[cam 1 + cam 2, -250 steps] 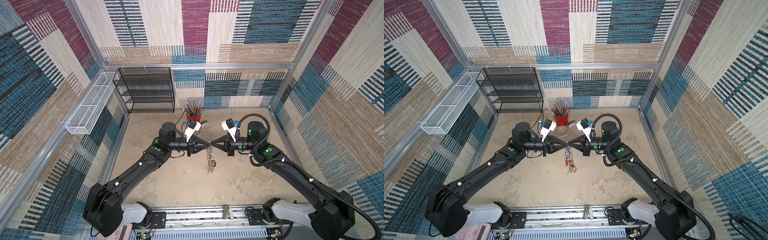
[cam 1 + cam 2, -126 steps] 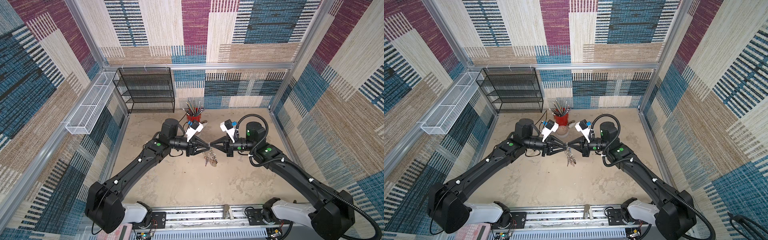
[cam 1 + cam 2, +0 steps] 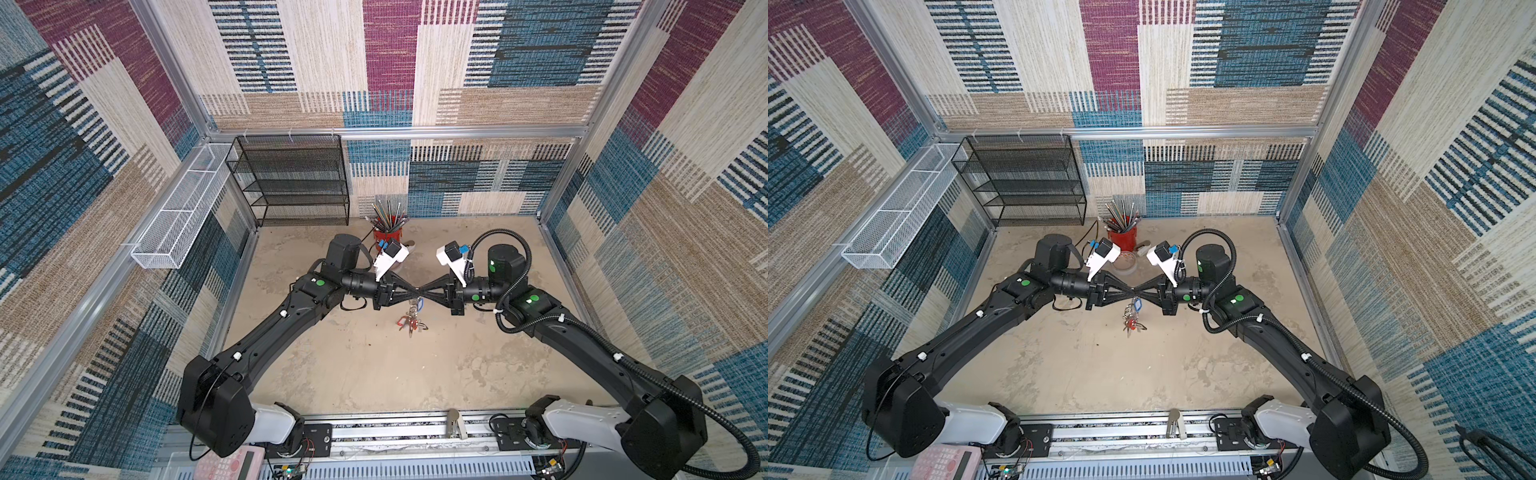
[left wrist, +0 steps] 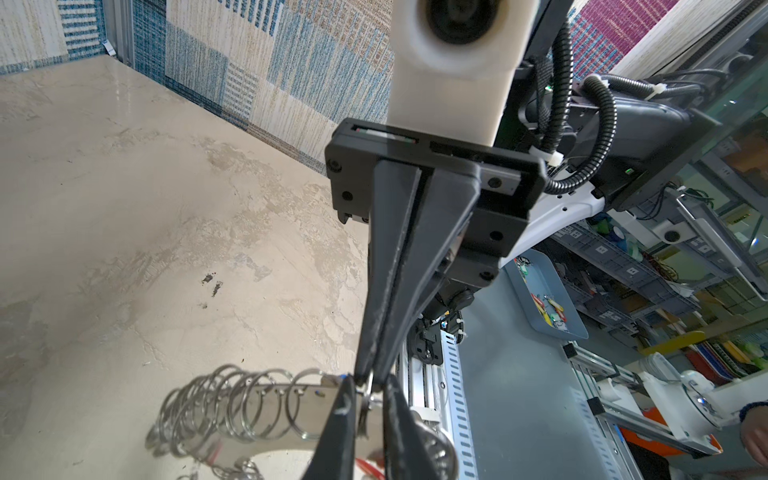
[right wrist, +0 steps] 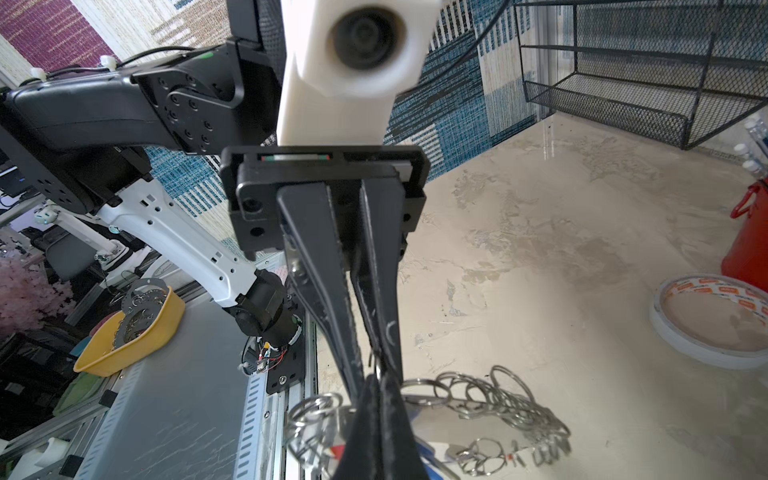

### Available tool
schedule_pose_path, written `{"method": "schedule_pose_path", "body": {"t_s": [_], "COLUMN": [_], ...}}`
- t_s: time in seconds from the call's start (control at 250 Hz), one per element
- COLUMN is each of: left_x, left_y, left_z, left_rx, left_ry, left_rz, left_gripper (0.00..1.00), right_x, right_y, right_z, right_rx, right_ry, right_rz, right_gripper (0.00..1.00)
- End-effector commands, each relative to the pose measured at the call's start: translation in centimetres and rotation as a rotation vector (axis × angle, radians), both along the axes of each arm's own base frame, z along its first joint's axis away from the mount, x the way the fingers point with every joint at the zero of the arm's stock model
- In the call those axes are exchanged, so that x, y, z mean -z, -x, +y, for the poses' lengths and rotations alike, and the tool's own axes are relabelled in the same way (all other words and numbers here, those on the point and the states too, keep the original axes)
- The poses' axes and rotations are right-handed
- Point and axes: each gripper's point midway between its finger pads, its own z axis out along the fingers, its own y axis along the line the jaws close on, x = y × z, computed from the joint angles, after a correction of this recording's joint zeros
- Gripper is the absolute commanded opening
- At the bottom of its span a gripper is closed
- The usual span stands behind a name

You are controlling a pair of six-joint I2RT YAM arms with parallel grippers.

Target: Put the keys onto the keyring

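The keyring (image 3: 411, 311) hangs at mid-frame in both top views, directly beneath the left pincer (image 3: 417, 292) and right pincer (image 3: 426, 292), which meet tip to tip, both closed tight on it.

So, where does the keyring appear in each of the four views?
Top view: the keyring hangs mid-picture.
Top view: keyring mid-picture too.
Left wrist: keyring beside the fingertips, over the table.
Right wrist: keyring between fingertips and tape roll.
Shared landmark: left gripper meeting right gripper.

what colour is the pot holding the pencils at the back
The pencil pot is red; it shows best in a top view.
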Motion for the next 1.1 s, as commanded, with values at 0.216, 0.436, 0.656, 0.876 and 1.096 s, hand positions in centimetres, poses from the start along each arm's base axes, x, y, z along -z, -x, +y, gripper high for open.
{"method": "schedule_pose_path", "body": {"t_s": [0.216,0.436,0.656,0.876,1.096], "left_x": [-1.2,-2.0,-3.3,-5.0,-5.2], "left_y": [-0.1,-0.3,-0.6,-0.8,-0.3], "left_z": [-0.1,0.2,0.4,0.7,0.6], "left_rx": [-0.015,-0.08,-0.125,-0.16,-0.159], "left_ry": [0.069,0.15,0.254,0.381,0.414], "left_rz": [-0.041,-0.057,-0.066,-0.068,-0.061], "left_gripper": [0.0,0.0,0.0,0.0,0.0], "right_x": [-0.6,-3.0,-2.5,-1.2,-0.7], "right_y": [-0.7,-1.2,-1.4,-0.7,-0.3], "right_z": [0.1,-1.6,-2.3,-2.1,-1.2], "right_rx": [0.025,0.091,0.126,0.082,0.035], "right_ry": [-0.006,-0.058,-0.062,-0.075,-0.08], "right_rz": [-0.038,-0.072,-0.053,-0.01,0.009], "right_gripper": [0.0,0.39,0.52,0.52,0.53]}}
